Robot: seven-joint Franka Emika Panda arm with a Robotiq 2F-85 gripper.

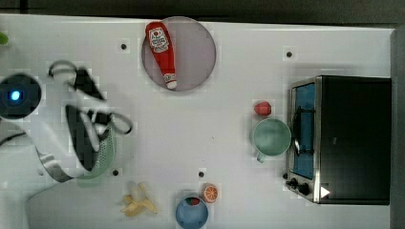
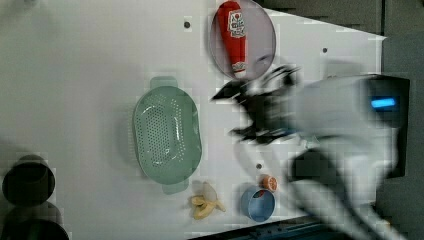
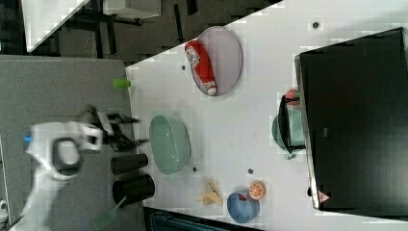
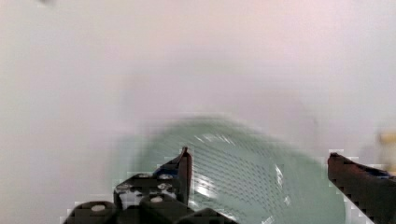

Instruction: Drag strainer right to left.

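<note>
Judging progress: strainer [image 2: 167,132] sits near the top view's left table [image 1: 229,143] edge, drag looks done; gripper [image 4: 259,175] wide open, holding nothing, above it.

One strainer [image 2: 167,132], one mug [image 1: 271,137], one ketchup bottle [image 1: 161,46], one banana [image 1: 138,202], one blue bowl [image 1: 191,213]
</note>
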